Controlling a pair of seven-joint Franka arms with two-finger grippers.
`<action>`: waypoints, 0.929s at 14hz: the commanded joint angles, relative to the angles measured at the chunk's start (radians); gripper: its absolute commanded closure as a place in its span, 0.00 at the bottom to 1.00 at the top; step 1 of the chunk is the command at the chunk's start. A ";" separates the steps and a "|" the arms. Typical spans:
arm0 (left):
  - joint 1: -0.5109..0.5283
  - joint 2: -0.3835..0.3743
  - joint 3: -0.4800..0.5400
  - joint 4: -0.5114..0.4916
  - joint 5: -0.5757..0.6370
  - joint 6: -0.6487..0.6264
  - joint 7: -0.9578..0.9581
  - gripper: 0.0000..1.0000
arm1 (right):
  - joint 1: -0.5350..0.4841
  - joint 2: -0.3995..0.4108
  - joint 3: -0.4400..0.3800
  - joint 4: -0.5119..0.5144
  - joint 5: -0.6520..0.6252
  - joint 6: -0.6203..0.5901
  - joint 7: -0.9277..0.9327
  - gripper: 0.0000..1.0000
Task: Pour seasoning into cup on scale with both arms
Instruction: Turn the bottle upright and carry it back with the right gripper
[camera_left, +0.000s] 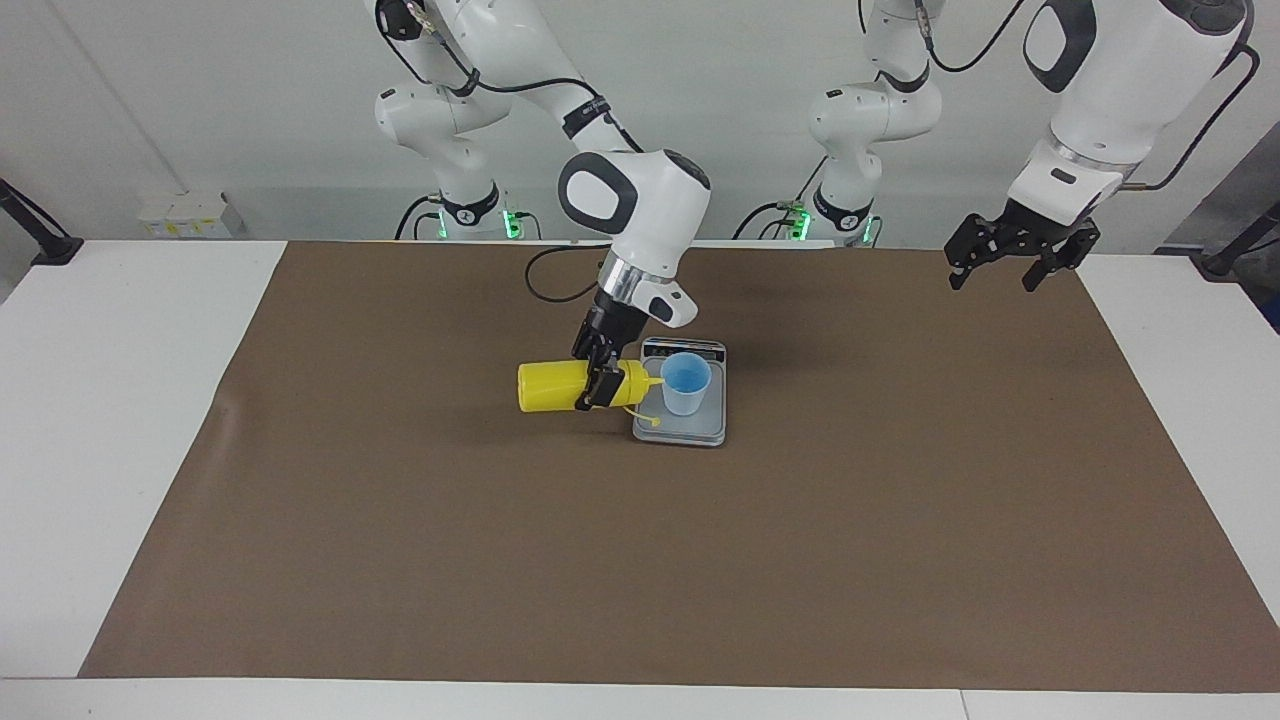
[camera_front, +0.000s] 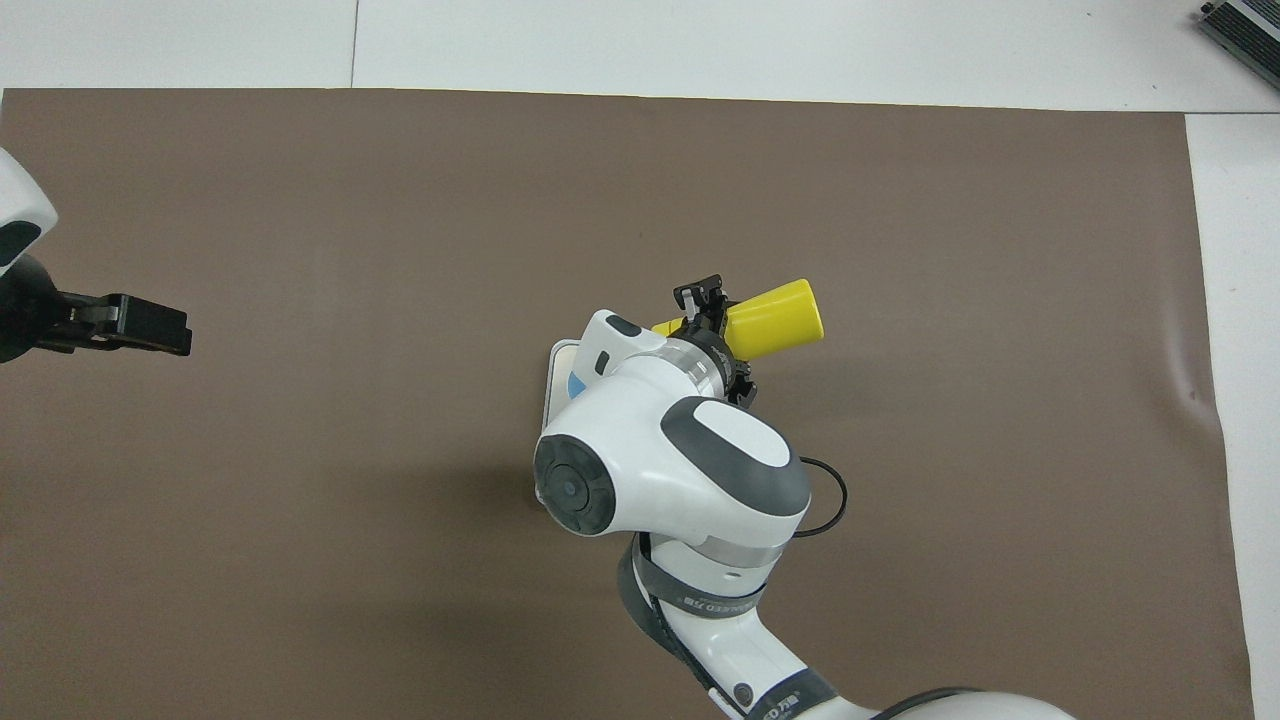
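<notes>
I have the right hand (camera_left: 597, 385) clamped around the seasoning (camera_left: 570, 386), gripping it across the shoulder end of the body, just short of the cone nozzle. The bottle lies on its side in the air, nozzle tip at the rim of the cup (camera_left: 686, 383), base pointing toward the right arm's end of the desk (camera_left: 140, 400). The thin cap strap dangles below the nozzle over the scale (camera_left: 682, 405). The cup stands upright on the scale, which sits mid-desk on the brown mat (camera_left: 700, 560)

My read on handling: the bottle looks like soft plastic, so it should give under the fingers; a grip near the stiffer shoulder, as now, seems the sensible place, since squeezing the mid-body could spurt the contents. It is probably light. The cup looks lighter still and likely to tip or slide if the nozzle or strap nudges it, so I would keep the tip just over the rim without pressing on it

The left hand (camera_left: 1010, 262) waits in the air over the left arm's end of the mat, fingers spread and holding nothing
</notes>
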 joint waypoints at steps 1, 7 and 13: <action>0.011 -0.017 -0.002 -0.011 -0.011 -0.005 0.014 0.00 | -0.072 -0.037 0.010 -0.010 0.171 0.008 -0.054 1.00; 0.011 -0.017 -0.002 -0.011 -0.011 -0.005 0.014 0.00 | -0.219 -0.066 0.010 -0.006 0.534 0.051 -0.152 1.00; 0.011 -0.017 -0.002 -0.011 -0.011 -0.005 0.014 0.00 | -0.380 -0.074 0.010 -0.010 0.825 0.065 -0.432 1.00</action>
